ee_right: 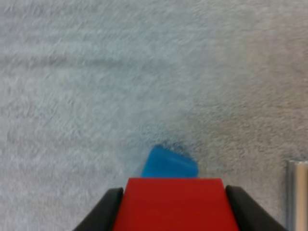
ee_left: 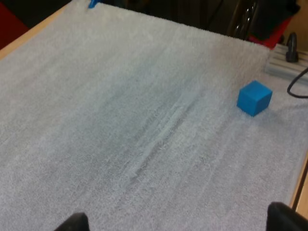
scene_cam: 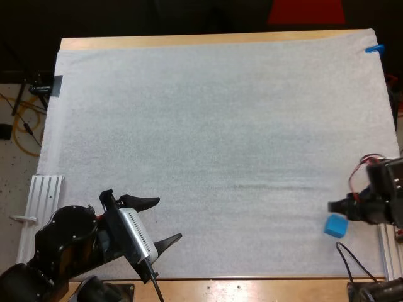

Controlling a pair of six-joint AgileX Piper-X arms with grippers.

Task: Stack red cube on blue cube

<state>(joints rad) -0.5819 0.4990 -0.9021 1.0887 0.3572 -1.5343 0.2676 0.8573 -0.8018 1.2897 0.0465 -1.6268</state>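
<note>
Right pincer [ee_right: 175, 214] pinching red cube [ee_right: 175, 197], near blue cube [ee_right: 169, 163] on mat [scene_cam: 208, 126]; left pincer [scene_cam: 169, 219] spread, well apart.

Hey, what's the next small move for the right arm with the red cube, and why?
Probably ease the right gripper a touch toward the blue cube before lowering. It clamps the red cube, and the blue cube shows just past the red cube's far edge, so they seem not quite aligned.
</note>
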